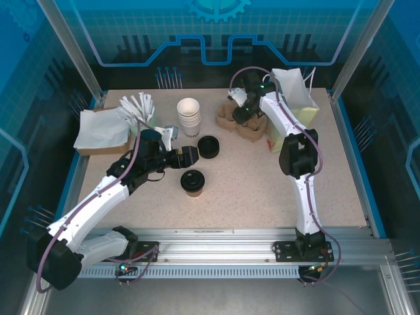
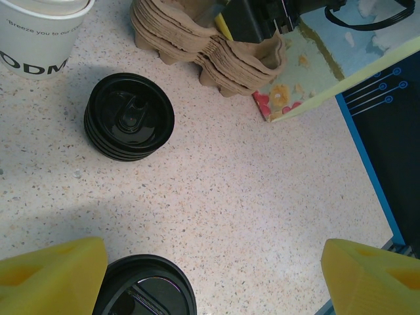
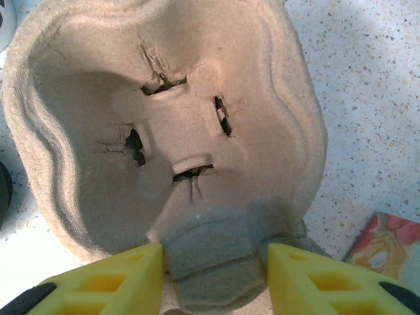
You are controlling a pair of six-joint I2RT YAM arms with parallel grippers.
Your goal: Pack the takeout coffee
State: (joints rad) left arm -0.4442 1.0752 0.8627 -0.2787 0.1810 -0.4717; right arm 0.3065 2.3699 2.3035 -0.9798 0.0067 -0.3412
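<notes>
**Wide-open left gripper (image 1: 189, 157), half-open right gripper (image 3: 216, 262)**

The left arm stretches high over the table (image 1: 262, 190), fingers spread just beside the takeout coffee (image 1: 192, 182) standing mid-table. The right arm reaches far, fingers half open at a ridge of the pulp cup carrier (image 3: 197, 98).

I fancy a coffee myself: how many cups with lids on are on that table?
1: the takeout coffee stands mid-table, near the left gripper. The other black lids are a cupless stack; the upright bag could hide more.
</notes>
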